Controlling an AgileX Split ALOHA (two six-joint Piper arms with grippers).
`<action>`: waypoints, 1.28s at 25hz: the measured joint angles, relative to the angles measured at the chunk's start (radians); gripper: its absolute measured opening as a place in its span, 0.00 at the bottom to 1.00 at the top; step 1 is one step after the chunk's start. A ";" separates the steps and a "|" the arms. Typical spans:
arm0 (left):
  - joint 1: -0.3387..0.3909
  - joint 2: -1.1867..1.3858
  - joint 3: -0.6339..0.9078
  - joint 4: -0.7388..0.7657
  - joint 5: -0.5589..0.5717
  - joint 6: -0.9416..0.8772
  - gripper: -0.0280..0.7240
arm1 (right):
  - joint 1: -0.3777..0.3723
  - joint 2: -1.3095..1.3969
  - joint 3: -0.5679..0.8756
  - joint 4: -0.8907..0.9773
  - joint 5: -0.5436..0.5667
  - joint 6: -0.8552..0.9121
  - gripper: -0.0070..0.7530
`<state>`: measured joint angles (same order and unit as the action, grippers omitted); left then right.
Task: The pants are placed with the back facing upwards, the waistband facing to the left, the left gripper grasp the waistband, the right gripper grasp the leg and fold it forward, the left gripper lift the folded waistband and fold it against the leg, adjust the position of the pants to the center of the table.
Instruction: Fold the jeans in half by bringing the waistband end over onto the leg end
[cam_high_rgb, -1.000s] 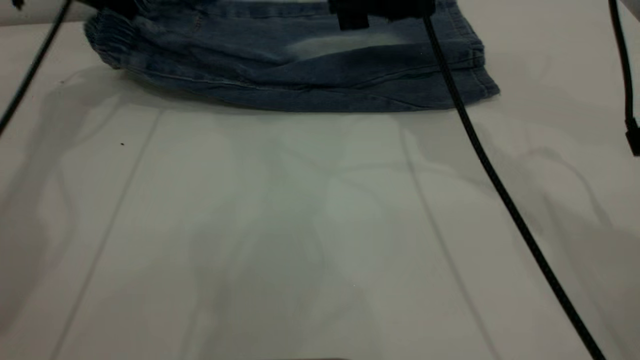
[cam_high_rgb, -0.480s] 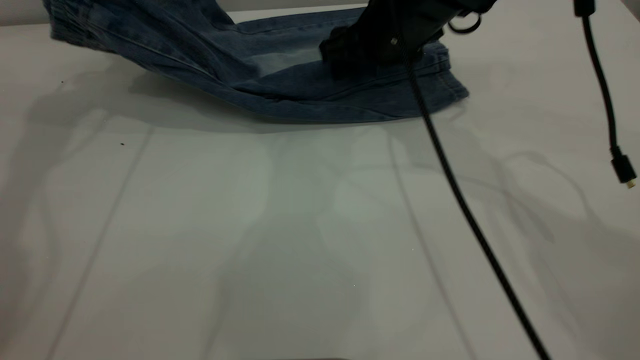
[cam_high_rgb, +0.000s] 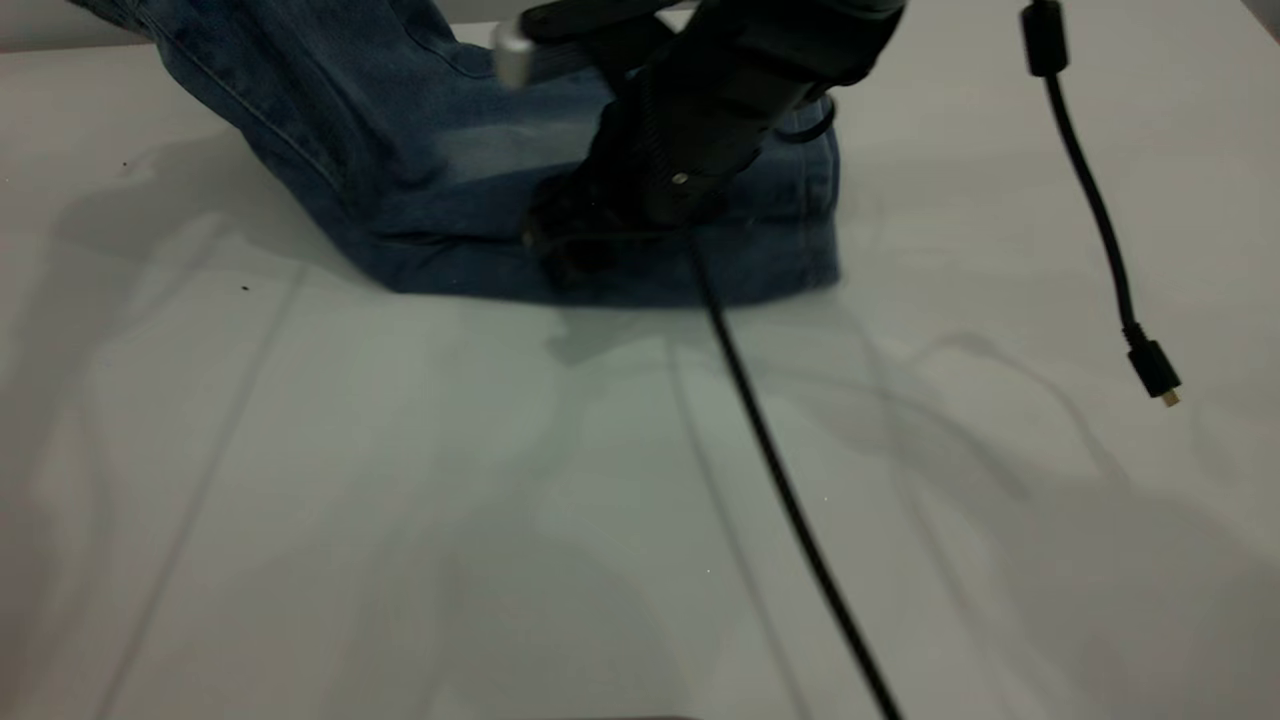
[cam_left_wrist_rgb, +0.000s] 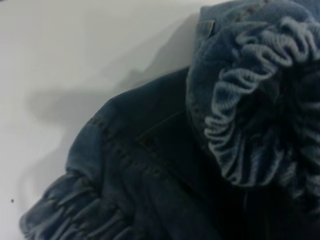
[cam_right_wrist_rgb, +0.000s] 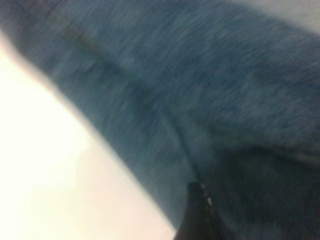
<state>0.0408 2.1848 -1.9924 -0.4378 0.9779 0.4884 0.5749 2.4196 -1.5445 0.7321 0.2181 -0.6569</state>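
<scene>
The pants (cam_high_rgb: 420, 160) are faded blue denim, lying folded at the far side of the table (cam_high_rgb: 400, 520). Their left part rises steeply out of the exterior view at the top left. My left gripper is out of that view; in the left wrist view the ruffled waistband (cam_left_wrist_rgb: 250, 125) is bunched right at it and held up. My right gripper (cam_high_rgb: 565, 240) is down on the near edge of the leg (cam_high_rgb: 770, 250) and is shut on the cloth. In the right wrist view one dark finger (cam_right_wrist_rgb: 197, 215) shows against the denim (cam_right_wrist_rgb: 210, 80).
The right arm's black cable (cam_high_rgb: 780, 480) runs from the gripper across the table to the near edge. A second cable hangs at the right and ends in a loose plug (cam_high_rgb: 1155, 375). Bare tabletop fills the near half.
The waistband side has gone up. My right gripper has come down and leftward onto the leg. The hem edge has slid left.
</scene>
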 joint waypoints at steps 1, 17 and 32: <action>-0.008 0.000 0.000 0.000 -0.001 0.000 0.13 | 0.011 -0.004 0.000 -0.001 0.023 -0.012 0.64; -0.161 -0.003 -0.073 0.001 0.029 0.027 0.13 | -0.087 -0.333 0.003 -0.124 0.286 -0.006 0.64; -0.430 0.033 -0.090 0.000 -0.041 0.040 0.13 | -0.479 -0.593 0.010 -0.144 0.446 0.092 0.64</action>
<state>-0.3893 2.2177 -2.0822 -0.4379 0.9373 0.5286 0.0959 1.8265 -1.5348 0.5880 0.6639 -0.5646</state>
